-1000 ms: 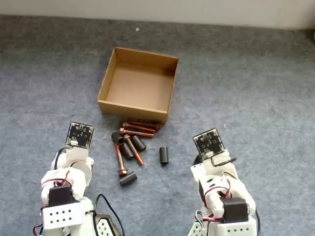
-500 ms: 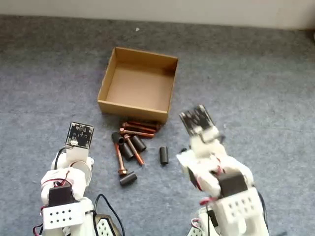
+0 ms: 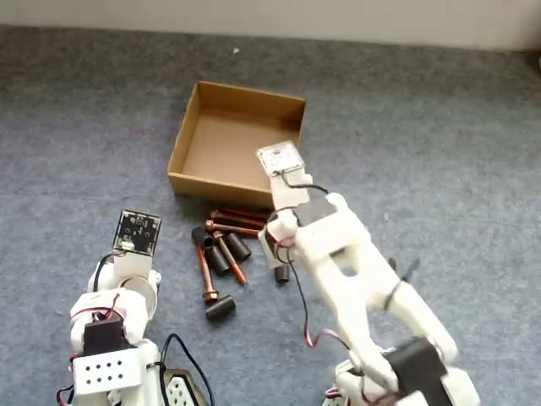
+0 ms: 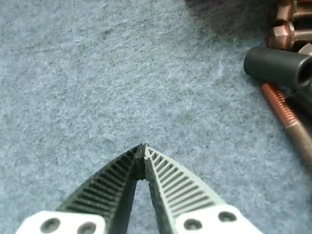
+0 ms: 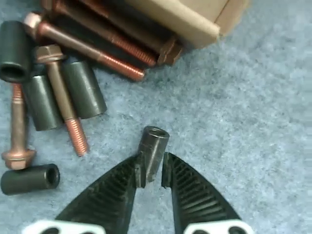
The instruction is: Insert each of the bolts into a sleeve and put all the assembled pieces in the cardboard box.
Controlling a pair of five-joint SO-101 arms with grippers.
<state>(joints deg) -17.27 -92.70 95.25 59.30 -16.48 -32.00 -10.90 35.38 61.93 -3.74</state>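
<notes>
Several copper bolts [image 3: 238, 227] and black sleeves [image 3: 221, 309] lie in a loose heap on the grey carpet just in front of the cardboard box [image 3: 218, 183]. One sleeve [image 5: 153, 145] lies apart from the heap. My right gripper [image 5: 151, 168] is nearly shut, its fingertips [image 5: 138, 170] straddling that sleeve's near end. In the high view the right arm [image 3: 321, 233] stretches over this lone sleeve [image 3: 281, 273]. My left gripper [image 4: 143, 150] is shut and empty over bare carpet, a little way from a sleeve [image 4: 275, 68] and a bolt [image 4: 287, 114].
The box [image 5: 195, 19] is open-topped, and its near corner sits just beyond two bolts [image 5: 92, 51]. The left arm [image 3: 127, 279] rests at the near left, beside the heap. Open carpet [image 3: 439, 169] lies to the right of the box.
The right arm has swung forward and left from its rest pose, bringing its gripper down onto the lone sleeve. The left arm, the parts and the box have not moved.
</notes>
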